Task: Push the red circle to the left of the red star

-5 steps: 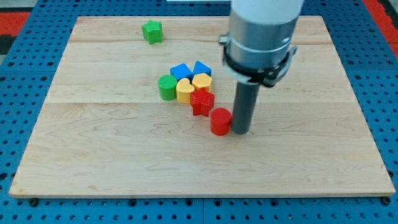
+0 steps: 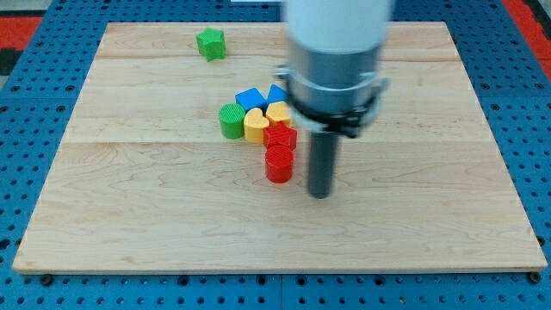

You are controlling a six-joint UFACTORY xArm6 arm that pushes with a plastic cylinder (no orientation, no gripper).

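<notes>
Blue pegboard frames the wooden board (image 2: pixel 129 215). On it, my tip (image 2: pixel 320 195) stands just right of the red circle (image 2: pixel 278 164), a narrow gap between them; as a bare rod it grips nothing. That circle touches the red star (image 2: pixel 281 135) from the view's bottom. Above cluster a yellow heart, a yellow hexagon, a green cylinder (image 2: pixel 232 121) and two blue blocks (image 2: pixel 250 97); a green star (image 2: pixel 210 43) sits apart.

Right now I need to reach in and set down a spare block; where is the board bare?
Bare: the whole strip along the view's bottom below the red circle and my tip, and the view's left side below the green star. Crowded: the cluster from the green cylinder to the red star.
</notes>
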